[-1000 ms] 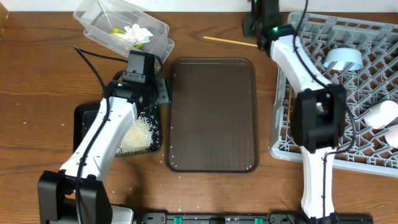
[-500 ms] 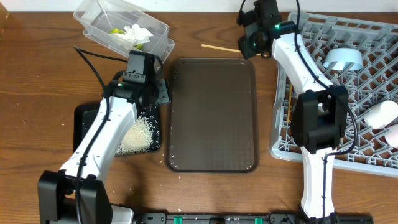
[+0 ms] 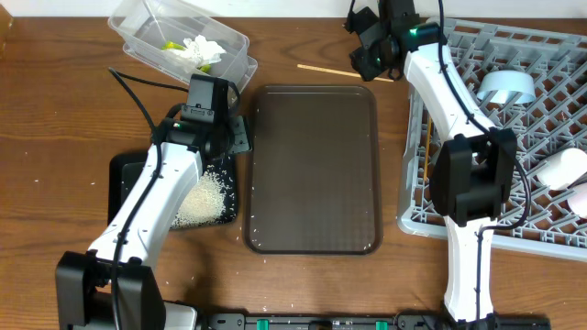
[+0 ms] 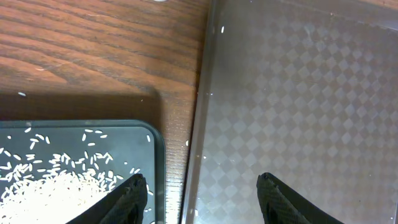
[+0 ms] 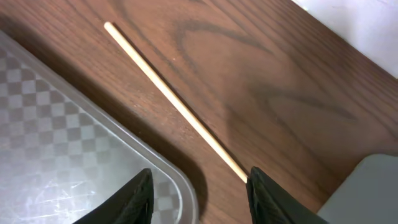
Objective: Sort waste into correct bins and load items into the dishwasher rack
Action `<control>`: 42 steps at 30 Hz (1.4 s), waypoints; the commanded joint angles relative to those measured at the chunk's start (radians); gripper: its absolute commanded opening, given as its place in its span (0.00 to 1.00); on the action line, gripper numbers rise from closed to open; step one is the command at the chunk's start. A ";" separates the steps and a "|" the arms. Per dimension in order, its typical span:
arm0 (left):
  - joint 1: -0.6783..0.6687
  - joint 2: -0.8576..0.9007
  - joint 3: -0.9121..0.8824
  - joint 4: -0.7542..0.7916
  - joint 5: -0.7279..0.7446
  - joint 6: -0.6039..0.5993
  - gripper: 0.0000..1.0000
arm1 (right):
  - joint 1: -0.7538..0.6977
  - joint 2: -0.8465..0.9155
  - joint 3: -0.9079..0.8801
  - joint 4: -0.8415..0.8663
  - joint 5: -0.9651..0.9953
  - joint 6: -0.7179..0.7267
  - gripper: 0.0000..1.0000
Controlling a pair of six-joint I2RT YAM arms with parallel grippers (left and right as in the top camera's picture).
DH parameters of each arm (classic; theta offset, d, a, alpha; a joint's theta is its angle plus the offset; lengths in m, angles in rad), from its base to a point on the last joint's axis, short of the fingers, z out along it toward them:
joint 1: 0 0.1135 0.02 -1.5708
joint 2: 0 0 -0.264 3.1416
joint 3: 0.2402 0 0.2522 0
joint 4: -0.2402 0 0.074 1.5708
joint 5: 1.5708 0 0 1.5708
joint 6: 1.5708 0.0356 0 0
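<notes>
Overhead, right arm (image 3: 440,87) stretches far above the chopstick (image 3: 326,67), right fingers (image 5: 140,196) apart; left fingers (image 4: 130,196) apart, empty.

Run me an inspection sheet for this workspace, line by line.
Surface: wooden table, a few stray grains.
Job's things: clear tub holds tissue and wrapper; black tray holds rice; one chopstick lies on the table; rack holds a pale bowl and a cup.
Clutter: brown serving tray, nearly bare.
Grippers: left claw open, empty, over the black tray's corner; right claw open above the chopstick's end.
Cables: black cable near the clear tub.
Surroundings: pale strip past the table's far edge.
</notes>
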 commanded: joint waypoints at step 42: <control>-0.001 0.000 0.018 -0.025 0.007 0.002 0.60 | -0.018 0.226 0.016 -0.043 0.012 -0.046 0.35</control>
